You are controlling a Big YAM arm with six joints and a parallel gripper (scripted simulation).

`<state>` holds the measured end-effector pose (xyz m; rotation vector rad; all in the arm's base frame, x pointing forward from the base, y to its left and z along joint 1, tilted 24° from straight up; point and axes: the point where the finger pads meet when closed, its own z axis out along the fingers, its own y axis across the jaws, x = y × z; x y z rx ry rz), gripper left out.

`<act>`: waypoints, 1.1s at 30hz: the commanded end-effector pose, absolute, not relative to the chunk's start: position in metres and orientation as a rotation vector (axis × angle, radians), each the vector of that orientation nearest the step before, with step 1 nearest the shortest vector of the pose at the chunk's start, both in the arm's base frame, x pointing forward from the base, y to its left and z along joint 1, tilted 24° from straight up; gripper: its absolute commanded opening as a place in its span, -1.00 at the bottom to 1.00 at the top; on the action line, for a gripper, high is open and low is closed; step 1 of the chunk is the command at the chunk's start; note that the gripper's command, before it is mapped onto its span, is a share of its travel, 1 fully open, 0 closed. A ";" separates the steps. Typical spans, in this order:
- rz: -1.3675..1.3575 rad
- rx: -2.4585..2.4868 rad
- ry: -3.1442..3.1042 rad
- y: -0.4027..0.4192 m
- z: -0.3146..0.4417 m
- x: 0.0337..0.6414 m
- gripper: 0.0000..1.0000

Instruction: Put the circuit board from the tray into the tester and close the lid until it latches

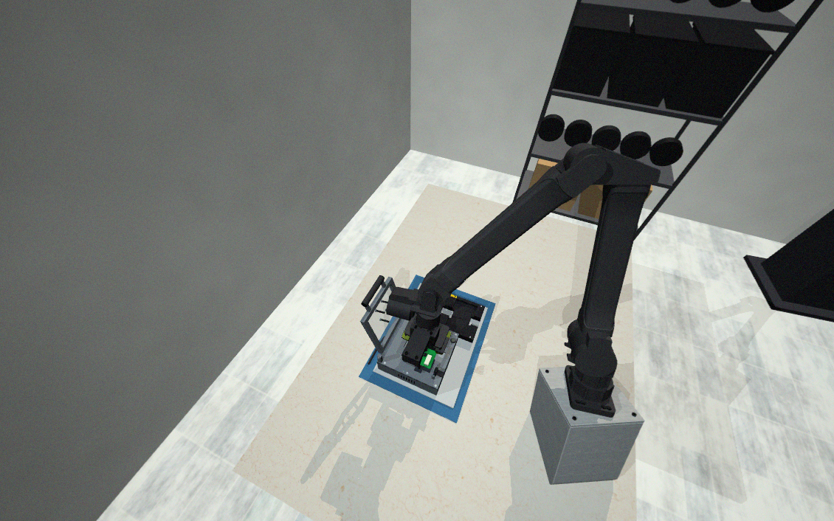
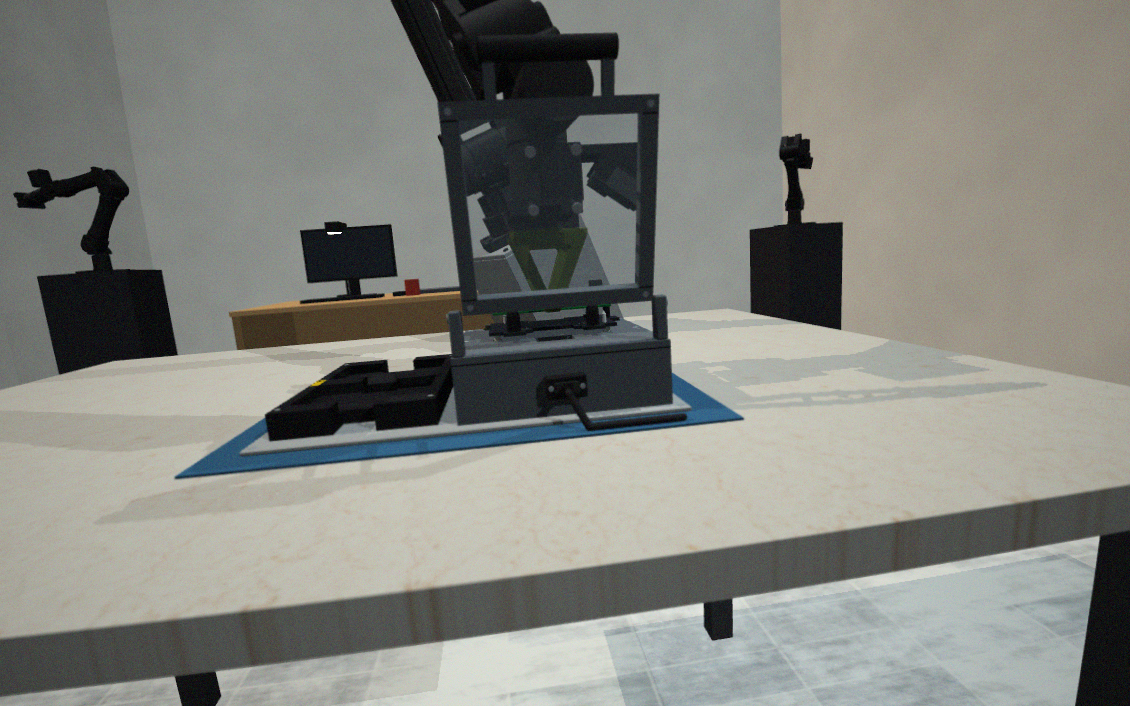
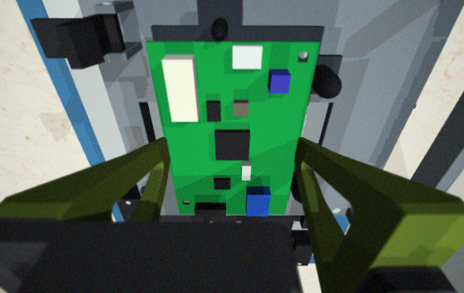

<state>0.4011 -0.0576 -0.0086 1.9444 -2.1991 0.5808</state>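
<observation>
My gripper is shut on the circuit board by its long edges. The board is face up, just above the plate of the tester. Its white connector end points to the lone black post, which stands just beyond that end. A hinge-side post is close beside its right edge; contact is unclear. One board hole shows something pale inside. The latch hook stands at the left. The lid stands open, handle up.
The black tray sits beside the tester, with no board seen in it. Both stand on a blue-edged mat. The raised lid stands close to the wrist. A black cable runs from the tester's hinge side.
</observation>
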 end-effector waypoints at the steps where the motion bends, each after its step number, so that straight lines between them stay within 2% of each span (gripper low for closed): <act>1: 0.582 1.947 -2.204 -0.063 -0.011 0.404 0.45; 33: 0.590 1.948 -2.208 -0.063 -0.009 0.407 0.45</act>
